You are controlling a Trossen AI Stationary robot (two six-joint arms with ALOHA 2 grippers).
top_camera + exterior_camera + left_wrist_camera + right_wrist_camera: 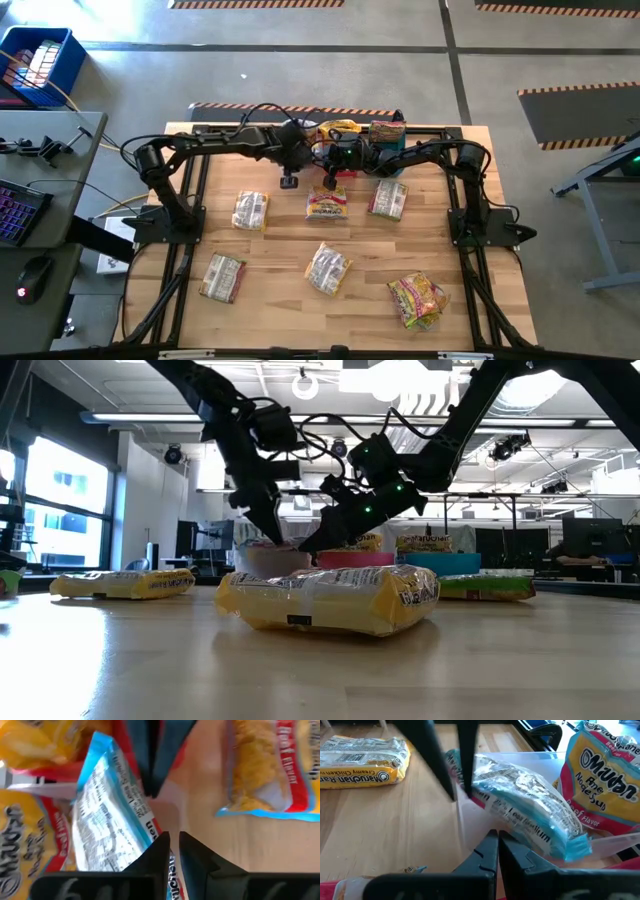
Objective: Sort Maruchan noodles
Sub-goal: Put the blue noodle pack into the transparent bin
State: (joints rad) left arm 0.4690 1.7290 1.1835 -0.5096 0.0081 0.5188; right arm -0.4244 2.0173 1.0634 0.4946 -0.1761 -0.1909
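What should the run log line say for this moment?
left gripper: shut, empty, beside bins | right gripper: shut, empty | silvery blue-edged crinkly noodle packet: in clear plastic bin

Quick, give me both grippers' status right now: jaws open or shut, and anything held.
Left gripper: jaws nearly shut, nothing between them, hanging beside a blue-edged noodle packet.
Right gripper: jaws nearly shut, empty, just short of that packet.

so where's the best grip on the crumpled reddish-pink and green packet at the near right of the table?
Probably from straight above on the reddish-pink and green packet, pinching across its narrower width. It lies flat but crumpled and angled on the table, with nothing close beside it, so the raised folds give the fingers something to close on.
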